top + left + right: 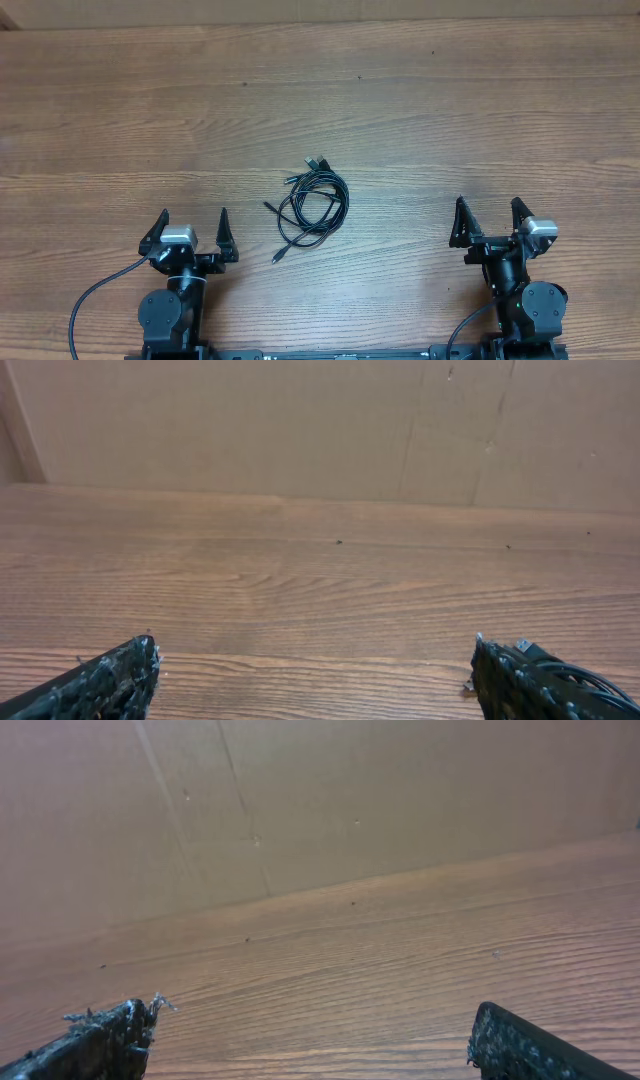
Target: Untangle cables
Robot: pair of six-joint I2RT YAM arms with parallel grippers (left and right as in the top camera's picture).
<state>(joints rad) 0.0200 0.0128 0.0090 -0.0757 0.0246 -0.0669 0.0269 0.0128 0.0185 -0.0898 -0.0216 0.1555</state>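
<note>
Wood-grain table point(320, 80), brown laminate with long horizontal streaks and a few tiny dark specks. Plain tan cardboard wall point(250, 420) stands along the far edge, with faint creases and seams. No other room detail shows.

The cables point(312, 205) are thin, black, glossy and flexible. They lie in one loose flat tangle of overlapping loops, about mid-table. The tangle is roughly oval, its long axis running diagonally from near-left to far-right. A silver-tipped plug point(316, 161) sticks out on the far side, pointing away from the arms. Short tails with small plugs poke out on the tangle's left side, and one tail point(278, 257) trails toward the arms.

The left gripper point(193, 215) sits left of the tangle and nearer the robot base, well apart from it. Its jaws are spread wide and hold nothing. The right gripper point(488, 203) sits right of the tangle, also well apart, with its jaws spread just as wide and empty.

Fingers point(110, 680) are black with a rough, flecked texture and wedge-shaped tips. In the left wrist view, thin dark loops behind the right-hand finger are possibly the tangle, but the view is too cropped to be sure. A thick black wire point(90, 300) curves off the camera on the left gripper, far left of the tangle.
</note>
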